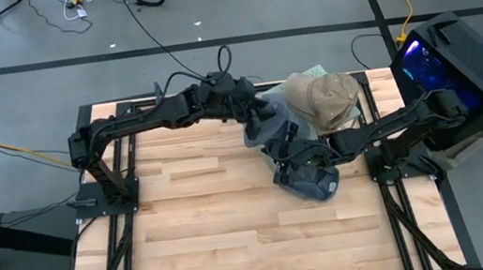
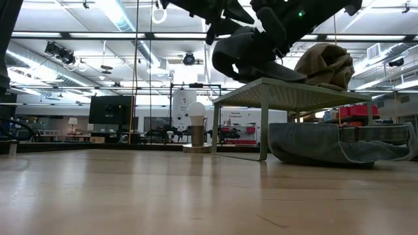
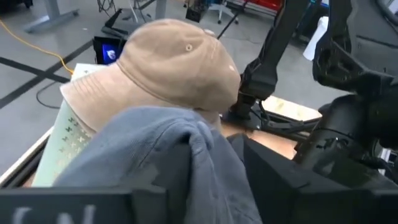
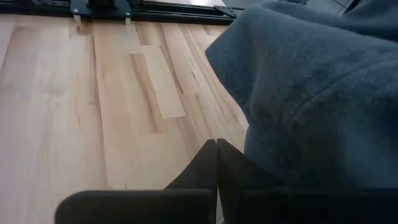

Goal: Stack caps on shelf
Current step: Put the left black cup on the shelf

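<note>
Grey cap [image 1: 269,126] in left claw [image 1: 262,111], prob. over shelf [image 2: 287,91]

We cannot read any text, label, brand or number in these pictures. In the left wrist view, pale marks show at the lower edge on a dark part of the arm, but they are cut off and we cannot tell which letters they are. In the low view, the room behind the table has screens and red shapes far away, and nothing on them is legible. The caps show no logo that we can read.
</note>
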